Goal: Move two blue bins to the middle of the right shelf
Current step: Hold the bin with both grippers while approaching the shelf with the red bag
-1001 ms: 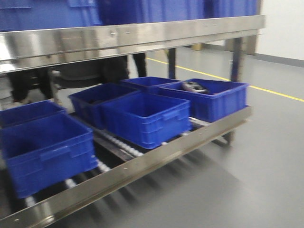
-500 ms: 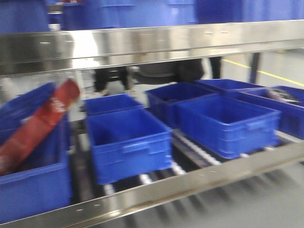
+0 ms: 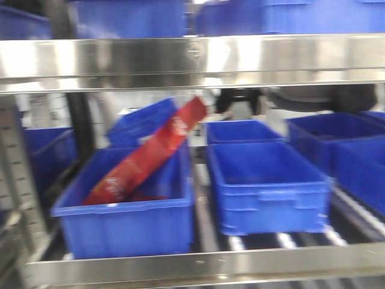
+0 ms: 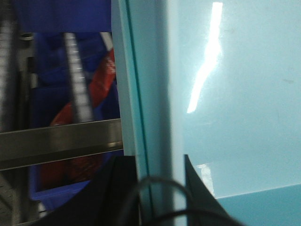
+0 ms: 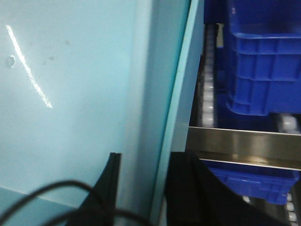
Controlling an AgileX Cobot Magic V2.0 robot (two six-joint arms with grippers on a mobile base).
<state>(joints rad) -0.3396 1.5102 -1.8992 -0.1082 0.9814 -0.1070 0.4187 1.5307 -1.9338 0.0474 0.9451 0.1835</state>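
Note:
In the left wrist view my left gripper (image 4: 160, 162) has its two black jaws on either side of the upright wall of a pale blue bin (image 4: 235, 94), shut on it. In the right wrist view my right gripper (image 5: 143, 160) clamps the opposite wall of the same pale blue bin (image 5: 70, 94). Neither gripper nor this bin shows in the front view. There, dark blue bins stand on the lower roller shelf: one in the middle (image 3: 264, 192) and one at the left (image 3: 126, 223).
A red package (image 3: 150, 156) leans in the left bin and also shows in the left wrist view (image 4: 101, 84). A steel shelf rail (image 3: 192, 60) crosses above and a front rail (image 3: 210, 262) below. More blue bins stand at the right (image 3: 361, 174) and on the upper shelf (image 3: 132, 18).
The front view has swung left along the shelf. The bins have slid right in the picture, and the bin with the red package has come in at the left.

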